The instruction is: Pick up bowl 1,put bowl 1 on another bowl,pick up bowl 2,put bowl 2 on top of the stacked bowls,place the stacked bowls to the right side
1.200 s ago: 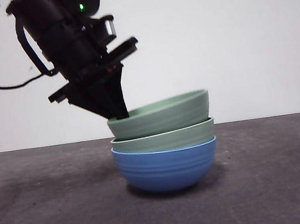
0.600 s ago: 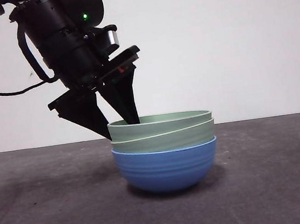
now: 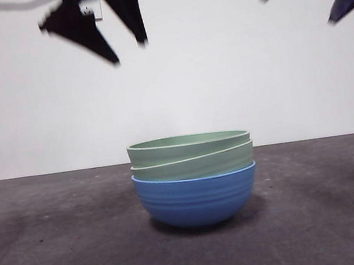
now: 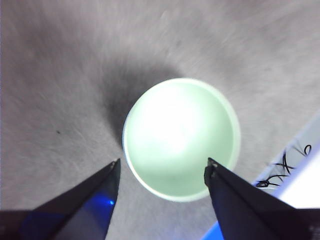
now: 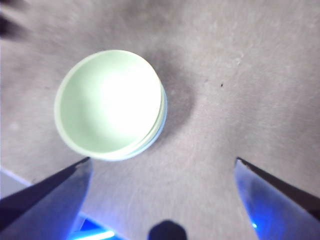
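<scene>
Bowls stacked and released; the move to the right side remains.

Front view: the stacked bowls [image 3: 195, 179] sit mid-table, two pale green bowls nested in the blue bowl [image 3: 197, 198], the top green bowl [image 3: 189, 146] now settled where a second ago it tilted under a clamped gripper. That left gripper [image 3: 128, 52] has risen clear, jaws spread and empty.
Left wrist view: its parted jaws frame the top green bowl [image 4: 181, 137] well below.
Right wrist view: the right gripper [image 5: 162, 162], jaws wide apart, hovers higher than the stack [image 5: 111, 104] and off to its right, likely positioned for the carry.
</scene>
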